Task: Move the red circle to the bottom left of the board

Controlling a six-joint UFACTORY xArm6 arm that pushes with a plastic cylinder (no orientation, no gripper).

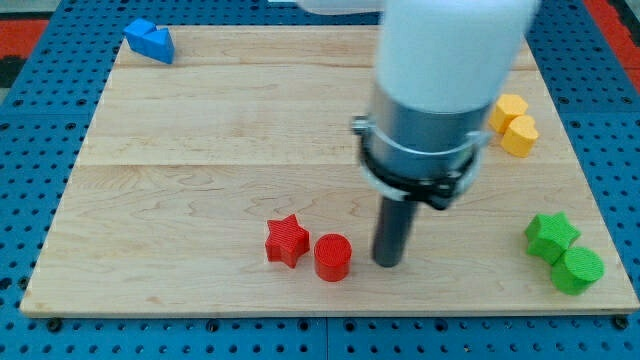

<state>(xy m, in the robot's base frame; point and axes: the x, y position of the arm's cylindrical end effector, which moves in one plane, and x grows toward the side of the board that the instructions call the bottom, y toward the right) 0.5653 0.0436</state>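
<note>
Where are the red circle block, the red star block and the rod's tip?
red circle block (332,256), camera view, its side face
red star block (286,240), camera view, its middle
my tip (387,262), camera view, the rod's very end

pale wooden board (200,150) on blue perforated surface (40,120); red patches at top corners; even light.

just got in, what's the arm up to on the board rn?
The xArm6 is working on pushing the red circle toward the board's bottom left. My tip sits on the wood just to the view's right of the circle, with a small gap showing, near the bottom edge. A red star lies right beside the circle on its left, in the push path. Blue, yellow and green blocks sit off at the corners and right edge, uninvolved.
</note>
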